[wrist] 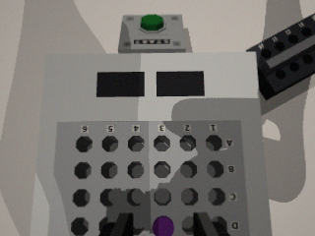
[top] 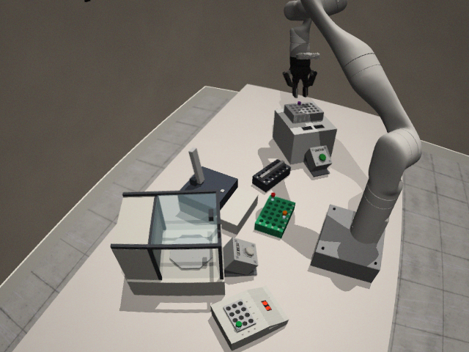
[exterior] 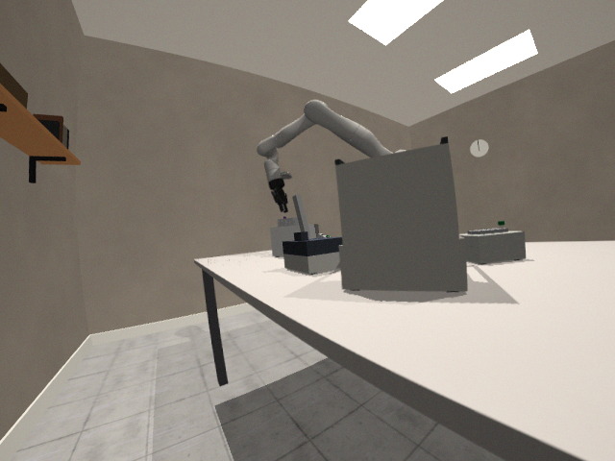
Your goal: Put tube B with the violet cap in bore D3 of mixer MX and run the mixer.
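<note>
Tube B's violet cap [top: 299, 103] [exterior: 284, 217] [wrist: 163, 227] shows at bore D3 of the mixer's block [top: 295, 115] [wrist: 66, 133]. The tube's body is hidden, and how deep it sits cannot be told. My gripper [top: 300, 94] [exterior: 283, 210] [wrist: 163, 217] is open and empty, above the cap, with one finger on each side of it in the wrist view. The mixer [top: 282, 130] [wrist: 236, 74] stands level. Two dark windows on its top show no green or red light. The green START key [top: 322, 157] [wrist: 152, 23] is on the sloping front piece.
The green rack [top: 268, 229] holds a red-capped and an orange-capped tube. The black magnet block [top: 264, 185] [wrist: 268, 88] lies near the mixer's front. The spectrophotometer [top: 221, 182], the glass-sided balance [top: 174, 287] and the dry block [top: 274, 316] with a green-capped tube stand farther left.
</note>
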### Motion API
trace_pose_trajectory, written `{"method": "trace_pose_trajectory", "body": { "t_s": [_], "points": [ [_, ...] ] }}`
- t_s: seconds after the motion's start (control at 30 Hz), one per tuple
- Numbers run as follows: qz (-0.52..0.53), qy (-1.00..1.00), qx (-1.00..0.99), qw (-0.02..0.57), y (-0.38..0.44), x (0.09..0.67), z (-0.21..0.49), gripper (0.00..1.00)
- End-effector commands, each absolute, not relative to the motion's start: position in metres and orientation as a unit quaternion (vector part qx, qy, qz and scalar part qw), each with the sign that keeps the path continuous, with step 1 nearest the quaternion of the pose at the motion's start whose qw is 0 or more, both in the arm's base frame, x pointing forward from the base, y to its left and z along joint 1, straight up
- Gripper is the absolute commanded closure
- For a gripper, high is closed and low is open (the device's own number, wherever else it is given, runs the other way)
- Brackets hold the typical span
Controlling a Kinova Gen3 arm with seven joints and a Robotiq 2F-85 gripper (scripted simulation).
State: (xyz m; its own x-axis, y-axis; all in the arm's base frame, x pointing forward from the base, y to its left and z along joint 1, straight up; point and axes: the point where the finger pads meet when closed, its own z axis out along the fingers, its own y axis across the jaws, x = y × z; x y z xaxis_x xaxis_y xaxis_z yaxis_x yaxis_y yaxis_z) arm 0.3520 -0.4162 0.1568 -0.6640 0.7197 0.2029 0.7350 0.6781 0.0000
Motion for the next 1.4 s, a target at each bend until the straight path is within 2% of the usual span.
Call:
{"method": "trace_pose_trajectory", "body": {
  "t_s": [0.0,0.9,1.37],
  "points": [
    [-0.04,-0.911,-0.399,0.092,-0.417,0.352,0.161,0.58],
    [-0.04,-0.911,-0.399,0.092,-0.416,0.352,0.191,0.58],
    [-0.041,-0.911,-0.399,0.092,-0.387,0.326,0.189,0.58]
  ]
}}
